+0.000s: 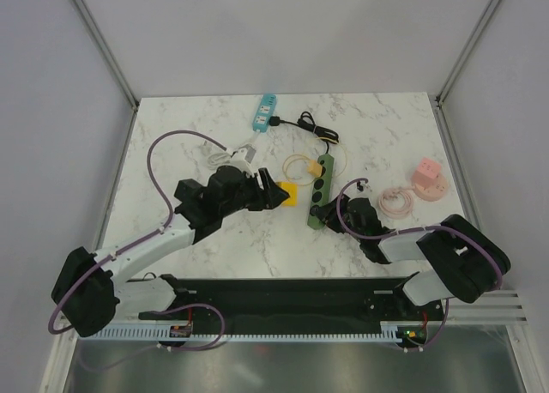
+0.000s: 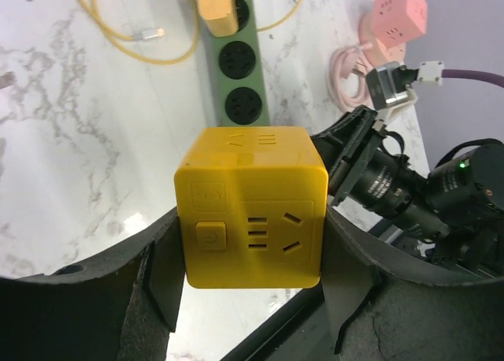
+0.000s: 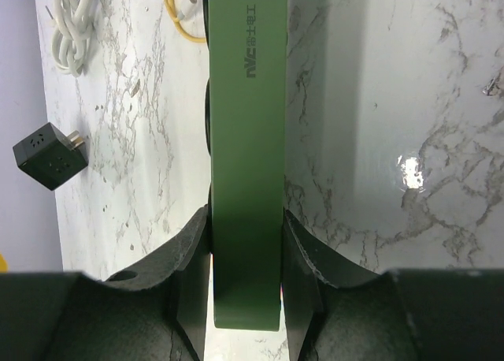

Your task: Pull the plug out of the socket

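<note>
A yellow cube plug (image 2: 250, 211) with a socket face and a button sits between the fingers of my left gripper (image 2: 253, 294), which is shut on its two sides. In the top view this cube (image 1: 290, 194) lies left of the green socket strip (image 1: 319, 189), with a gap between them. My right gripper (image 3: 246, 298) is shut on the strip's near end (image 3: 246, 140). Three round sockets of the strip (image 2: 240, 81) show bare. At its far end a small yellow plug (image 2: 216, 10) sits in the strip, with a looped yellow cable (image 2: 126, 50).
A blue power strip (image 1: 265, 111) and a black cable (image 1: 313, 129) lie at the back. A pink cube (image 1: 426, 174) and a coiled pink cable (image 1: 395, 202) are at the right. A white cable (image 1: 221, 157) and a black cube plug (image 3: 47, 158) lie left of the strip.
</note>
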Tool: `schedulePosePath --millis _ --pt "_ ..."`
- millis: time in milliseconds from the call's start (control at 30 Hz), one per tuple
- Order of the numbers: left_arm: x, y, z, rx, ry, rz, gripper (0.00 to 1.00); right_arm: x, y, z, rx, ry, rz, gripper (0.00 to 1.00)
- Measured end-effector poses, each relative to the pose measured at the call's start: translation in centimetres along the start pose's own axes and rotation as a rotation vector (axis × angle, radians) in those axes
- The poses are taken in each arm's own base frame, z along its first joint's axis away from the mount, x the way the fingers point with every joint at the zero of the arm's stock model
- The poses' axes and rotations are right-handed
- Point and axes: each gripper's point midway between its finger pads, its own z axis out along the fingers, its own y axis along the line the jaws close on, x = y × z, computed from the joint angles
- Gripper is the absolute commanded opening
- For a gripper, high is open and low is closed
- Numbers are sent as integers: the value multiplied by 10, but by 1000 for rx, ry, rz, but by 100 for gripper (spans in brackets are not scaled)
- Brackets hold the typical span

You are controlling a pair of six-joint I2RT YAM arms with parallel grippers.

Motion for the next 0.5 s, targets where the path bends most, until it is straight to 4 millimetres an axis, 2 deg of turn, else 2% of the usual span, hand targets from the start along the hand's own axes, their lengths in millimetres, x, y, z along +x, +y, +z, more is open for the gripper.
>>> schedulePosePath --millis 167,333,400,500 --pt "-14 26 -25 -138 -60 -11 2 0 0 0 -1 0 -4 0" --pt "-38 64 -60 -326 -194 -79 2 0 0 0 -4 -1 -10 0" --pt "-39 82 -73 -407 -236 -139 2 0 0 0 -5 -2 -11 0" --pt "-27 117 -88 -545 -279 -256 2 0 0 -1 -5 -2 -12 0"
